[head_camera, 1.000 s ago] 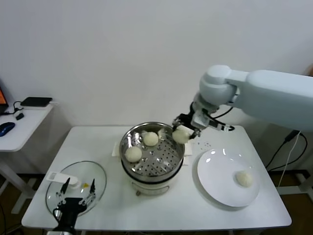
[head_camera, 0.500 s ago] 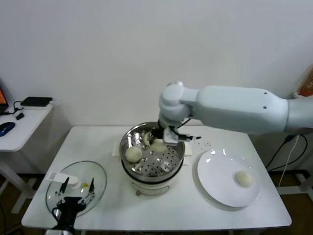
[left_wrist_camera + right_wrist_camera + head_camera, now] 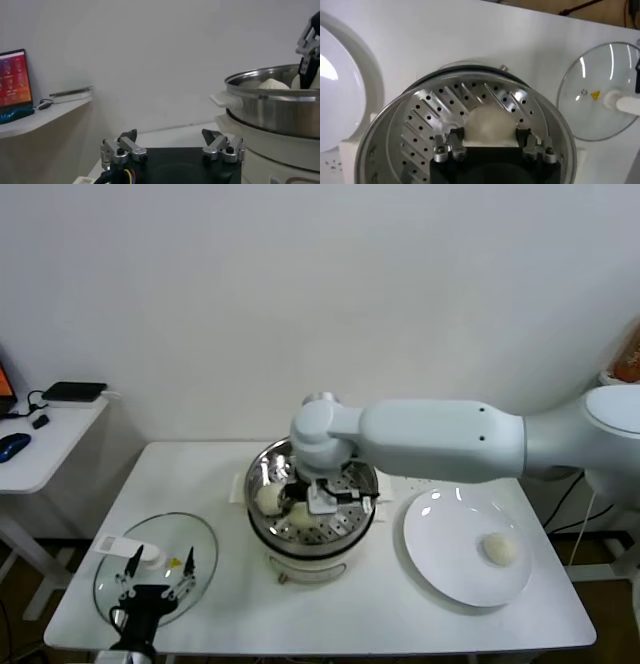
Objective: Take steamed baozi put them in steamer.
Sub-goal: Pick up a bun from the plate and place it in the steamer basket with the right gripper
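A steamed baozi (image 3: 489,123) has been carried from beside the rim down into the steamer (image 3: 312,502), where it is gripped in the right hand (image 3: 490,145), fingers wide apart, just over the perforated tray. Release is judged imminent. One baozi (image 3: 499,548) remains on the plate (image 3: 440,564). The left hand (image 3: 152,584) is held wide above the glass lid (image 3: 200,534).

White table (image 3: 330,609): steamer (image 3: 300,556), plate (image 3: 455,569), glass lid (image 3: 120,579).
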Controlling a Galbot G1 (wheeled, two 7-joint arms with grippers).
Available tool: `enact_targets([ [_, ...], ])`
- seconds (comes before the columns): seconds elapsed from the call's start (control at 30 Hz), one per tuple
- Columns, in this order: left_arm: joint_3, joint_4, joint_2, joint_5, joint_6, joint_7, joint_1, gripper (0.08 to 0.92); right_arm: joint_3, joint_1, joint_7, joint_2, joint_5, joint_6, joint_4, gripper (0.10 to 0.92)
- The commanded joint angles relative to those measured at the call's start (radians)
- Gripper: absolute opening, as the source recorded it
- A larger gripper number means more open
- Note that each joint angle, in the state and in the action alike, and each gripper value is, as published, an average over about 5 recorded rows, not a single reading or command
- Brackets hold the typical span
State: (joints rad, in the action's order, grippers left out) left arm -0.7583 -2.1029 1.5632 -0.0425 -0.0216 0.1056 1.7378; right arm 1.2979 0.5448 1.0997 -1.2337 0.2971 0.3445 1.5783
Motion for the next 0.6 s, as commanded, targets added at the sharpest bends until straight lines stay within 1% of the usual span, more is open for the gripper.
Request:
enact_targets([
  [0.03,0.002,0.005,0.001,-0.001,-0.001,0.0,0.0,0.823,-0.004,-0.039,-0.002,-0.024,0.027,0.007,0.001,0.679],
  [0.6,0.004,0.009,0.001,-0.004,-0.003,0.001,-0.002,0.823,-0.008,-0.06,-0.006,-0.009,0.042,0.01,0.007,0.693],
])
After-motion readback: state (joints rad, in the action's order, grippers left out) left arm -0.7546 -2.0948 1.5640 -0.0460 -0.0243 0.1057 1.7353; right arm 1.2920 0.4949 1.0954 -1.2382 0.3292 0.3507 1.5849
